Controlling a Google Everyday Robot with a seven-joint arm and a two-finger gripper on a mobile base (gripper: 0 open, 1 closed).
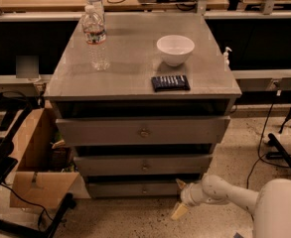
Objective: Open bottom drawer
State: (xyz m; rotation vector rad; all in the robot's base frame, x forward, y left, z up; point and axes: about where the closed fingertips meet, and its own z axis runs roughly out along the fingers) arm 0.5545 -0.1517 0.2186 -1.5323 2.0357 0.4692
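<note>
The bottom drawer (135, 189) is the slimmest grey front, lowest in the cabinet near the floor, with a small round knob (144, 189) at its centre. It sits nearly flush under the middle drawer. My gripper (180, 198) is low at the drawer's right end, at the tip of the white arm (224, 195) that comes in from the lower right. Its two tan fingers are spread apart, open, with nothing between them. The upper fingertip (180, 184) is close to the drawer's right corner; I cannot tell whether it touches.
On the cabinet top (130, 78) stand a water bottle (96, 33), a white bowl (175, 49) and a dark flat packet (170, 83). An open cardboard box (33, 157) and black chair legs (31, 222) stand left of the cabinet. Cables and a black stand foot (284, 155) lie at right.
</note>
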